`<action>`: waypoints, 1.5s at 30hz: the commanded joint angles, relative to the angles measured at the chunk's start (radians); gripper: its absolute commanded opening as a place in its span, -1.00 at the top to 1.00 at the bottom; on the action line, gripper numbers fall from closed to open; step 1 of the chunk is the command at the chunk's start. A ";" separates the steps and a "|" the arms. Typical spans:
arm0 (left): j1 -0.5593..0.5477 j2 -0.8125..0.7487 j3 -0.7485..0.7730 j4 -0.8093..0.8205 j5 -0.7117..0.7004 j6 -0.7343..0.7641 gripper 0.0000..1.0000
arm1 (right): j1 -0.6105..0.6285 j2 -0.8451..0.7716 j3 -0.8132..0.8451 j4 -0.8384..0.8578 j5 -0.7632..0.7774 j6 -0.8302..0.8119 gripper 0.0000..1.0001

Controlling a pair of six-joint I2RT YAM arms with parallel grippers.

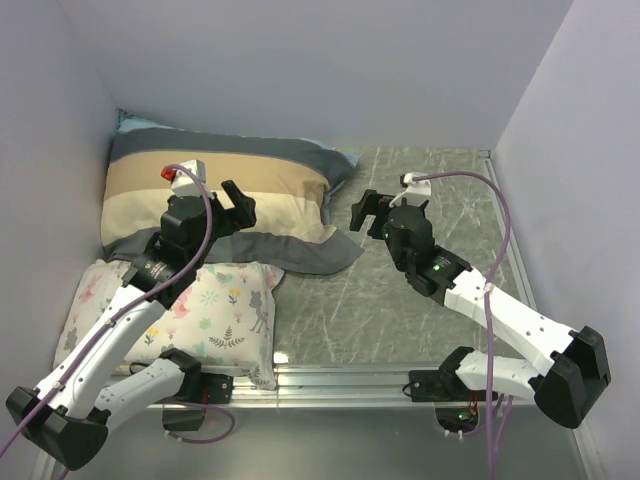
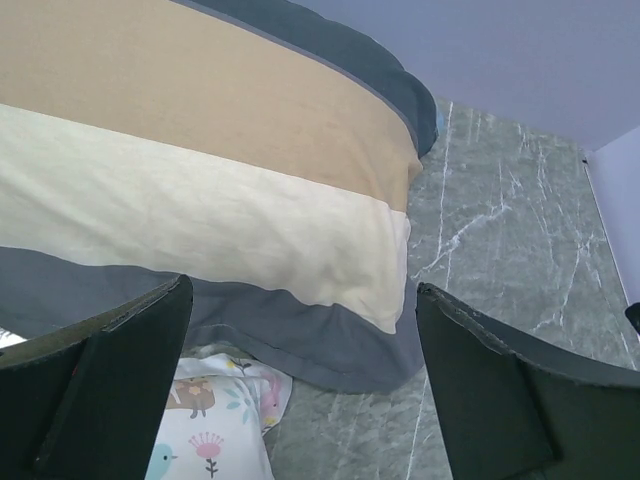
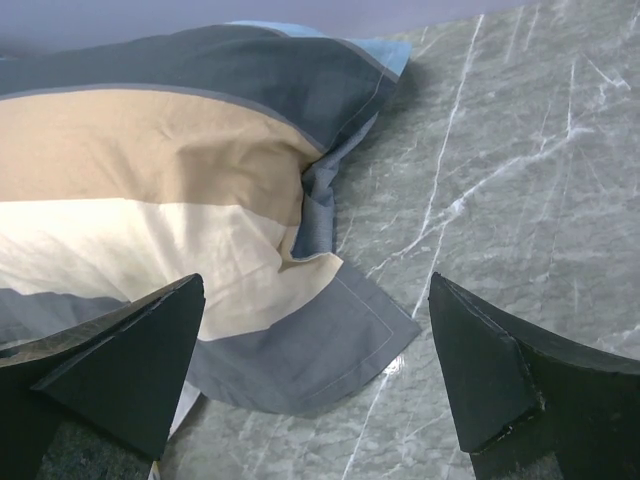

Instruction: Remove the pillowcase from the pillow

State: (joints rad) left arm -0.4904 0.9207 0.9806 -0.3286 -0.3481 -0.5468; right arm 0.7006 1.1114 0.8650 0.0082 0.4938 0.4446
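The striped pillowcase (image 1: 215,190) lies at the back left, dark grey, tan and cream bands up, stuffed full; the white pillow inside is hidden. Its loose dark grey open end (image 1: 320,255) drapes onto the table. My left gripper (image 1: 238,205) is open, hovering above the cream band, the case's lower edge (image 2: 300,340) between its fingers. My right gripper (image 1: 365,208) is open, just right of the case's end, above the table. In the right wrist view the grey flap (image 3: 330,345) lies between the open fingers, with a fold at the opening (image 3: 318,205).
A smaller floral-and-animal print pillow (image 1: 215,310) lies at the near left, partly under the pillowcase's edge, also in the left wrist view (image 2: 215,425). Grey marble tabletop (image 1: 420,310) spreads to the right. Walls close in at left, back and right.
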 commanded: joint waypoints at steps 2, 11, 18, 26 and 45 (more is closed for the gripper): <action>0.001 -0.008 0.016 0.011 -0.006 -0.018 -0.99 | -0.001 -0.007 0.022 0.035 0.031 -0.020 -1.00; 0.001 0.058 0.076 -0.052 -0.133 -0.080 -0.99 | -0.001 0.054 0.075 0.045 -0.089 -0.057 -1.00; 0.091 0.228 0.116 -0.015 -0.216 -0.206 -0.99 | -0.001 0.301 0.244 0.072 -0.201 -0.052 -1.00; 0.398 0.342 0.003 0.092 -0.077 -0.350 -0.99 | 0.000 0.485 0.376 0.092 -0.342 -0.101 -1.00; 0.426 0.561 -0.063 0.321 -0.077 -0.294 0.12 | 0.046 0.757 0.411 0.061 -0.374 -0.063 0.24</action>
State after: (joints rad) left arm -0.0673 1.4437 0.8860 -0.0513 -0.4301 -0.8845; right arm 0.7471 1.8839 1.2259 0.0837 0.1123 0.3721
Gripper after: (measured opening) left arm 0.551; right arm 0.506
